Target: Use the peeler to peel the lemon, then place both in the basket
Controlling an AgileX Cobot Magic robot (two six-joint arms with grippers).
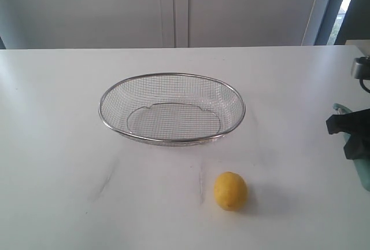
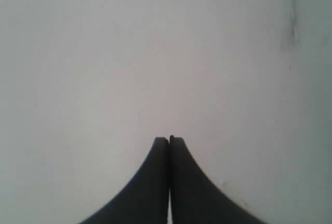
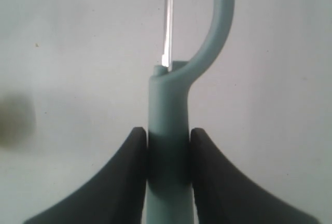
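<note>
The yellow lemon [image 1: 230, 191] lies on the white table in front of the wire mesh basket [image 1: 171, 107], apart from it. At the right edge of the exterior view my right gripper [image 1: 348, 131] is shut on the pale teal peeler [image 1: 354, 146]. In the right wrist view both black fingers press the peeler's handle [image 3: 168, 115] from either side, its curved head and metal blade [image 3: 168, 22] pointing away over the table; the right gripper [image 3: 168, 137] holds it. My left gripper [image 2: 169, 140] is shut on nothing over bare table and is out of the exterior view.
The white table [image 1: 69, 146] runs back to a grey wall with a vertical seam [image 1: 180, 7]. Faint dark scuffs [image 1: 201, 183] mark the tabletop left of the lemon.
</note>
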